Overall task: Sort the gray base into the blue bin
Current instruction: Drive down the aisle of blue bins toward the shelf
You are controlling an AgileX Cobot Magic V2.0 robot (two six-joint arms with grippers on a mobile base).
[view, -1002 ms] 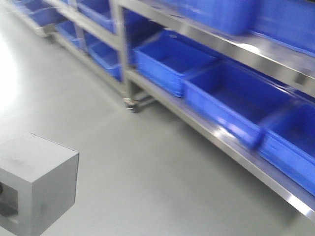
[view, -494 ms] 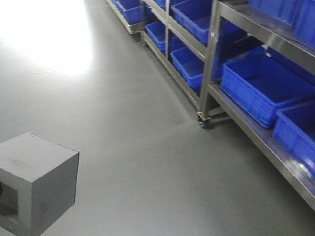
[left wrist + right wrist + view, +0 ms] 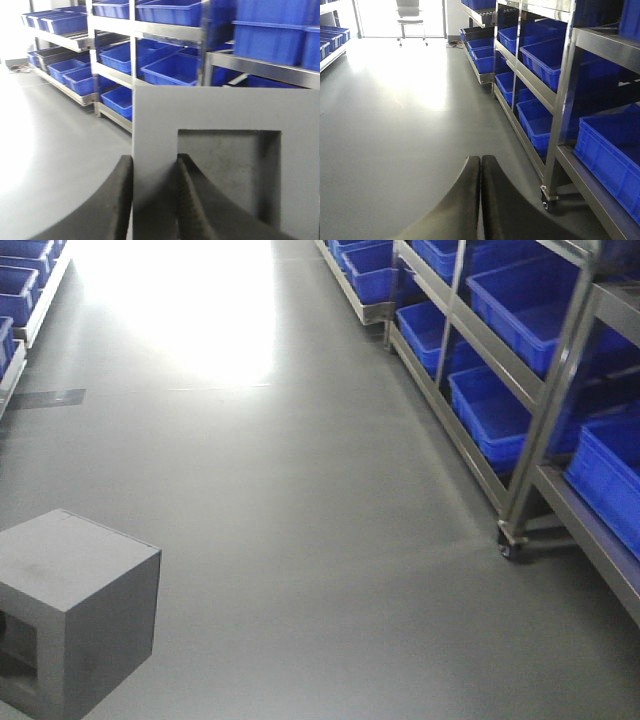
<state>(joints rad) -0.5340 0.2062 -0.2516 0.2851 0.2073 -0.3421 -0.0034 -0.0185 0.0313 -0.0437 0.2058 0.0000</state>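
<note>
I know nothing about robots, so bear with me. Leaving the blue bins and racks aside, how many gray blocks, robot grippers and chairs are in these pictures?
Gray base: 1
Grippers: 2, the left gripper clamped on a wall of the base, the right gripper shut and empty
Chair: 1
Total: 4

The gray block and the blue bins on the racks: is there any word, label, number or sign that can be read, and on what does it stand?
None can be read.
The gray base shows only plain faces and a bare recess.
The blue bins and the steel racks show no label in any view; the farthest bins are too small and blurred to judge.
</note>
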